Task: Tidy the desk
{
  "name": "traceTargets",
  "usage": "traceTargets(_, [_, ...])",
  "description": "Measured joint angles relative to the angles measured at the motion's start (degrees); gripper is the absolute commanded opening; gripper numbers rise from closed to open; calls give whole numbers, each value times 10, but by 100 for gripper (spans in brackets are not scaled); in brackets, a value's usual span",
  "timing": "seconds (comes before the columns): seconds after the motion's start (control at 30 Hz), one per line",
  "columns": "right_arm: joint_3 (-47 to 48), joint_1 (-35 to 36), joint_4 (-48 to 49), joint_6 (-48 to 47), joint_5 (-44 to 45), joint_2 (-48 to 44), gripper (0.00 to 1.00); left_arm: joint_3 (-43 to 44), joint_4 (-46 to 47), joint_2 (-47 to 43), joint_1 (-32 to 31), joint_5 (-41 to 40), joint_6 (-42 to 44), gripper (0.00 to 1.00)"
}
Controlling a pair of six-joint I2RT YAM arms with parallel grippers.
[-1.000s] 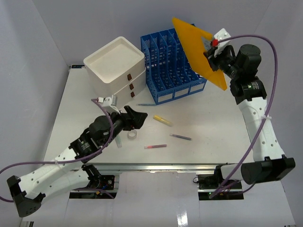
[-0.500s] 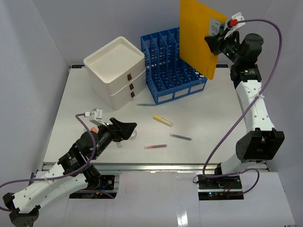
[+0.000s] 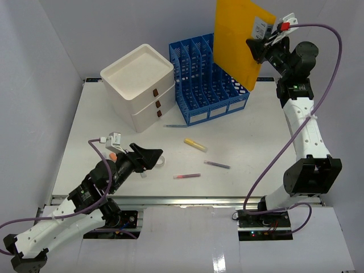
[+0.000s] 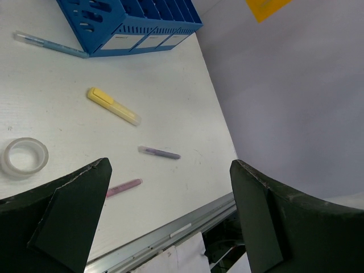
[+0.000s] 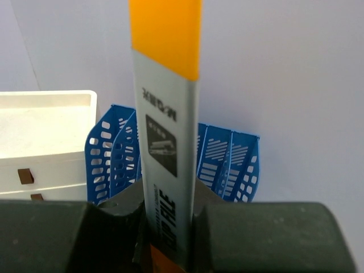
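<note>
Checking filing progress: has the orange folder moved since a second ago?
Yes. The orange folder, in the right tool, swung from tilted to upright above the blue rack.

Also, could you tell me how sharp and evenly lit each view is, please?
Top external: even, soft light, only faint shadows beside the drawer box and blue file rack. Left wrist: the desk is crisp, the dark left fingers near the lens look soft. Right wrist: the label on the orange folder is readable; the right fingers below are dark.

Blue rack [image 3: 207, 77], white drawers [image 3: 138, 85], orange folder [image 3: 236, 40], yellow highlighter [image 3: 195, 145], perhaps tape [image 4: 24, 157]
</note>
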Motion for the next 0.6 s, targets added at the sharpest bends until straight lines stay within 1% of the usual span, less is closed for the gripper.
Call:
traceTargets(0.27, [-4,0,38,14,-4,46,8,-14,-4,-12,0,1,-14,97])
traceTargets(0.47, [-5,0,101,36,-10,91,8,-24,-3,-12,0,2,-21,97])
traceTargets(0.6, [-29,7,143,35,-13,111,8,-30,-3,-7,0,2,-25,98])
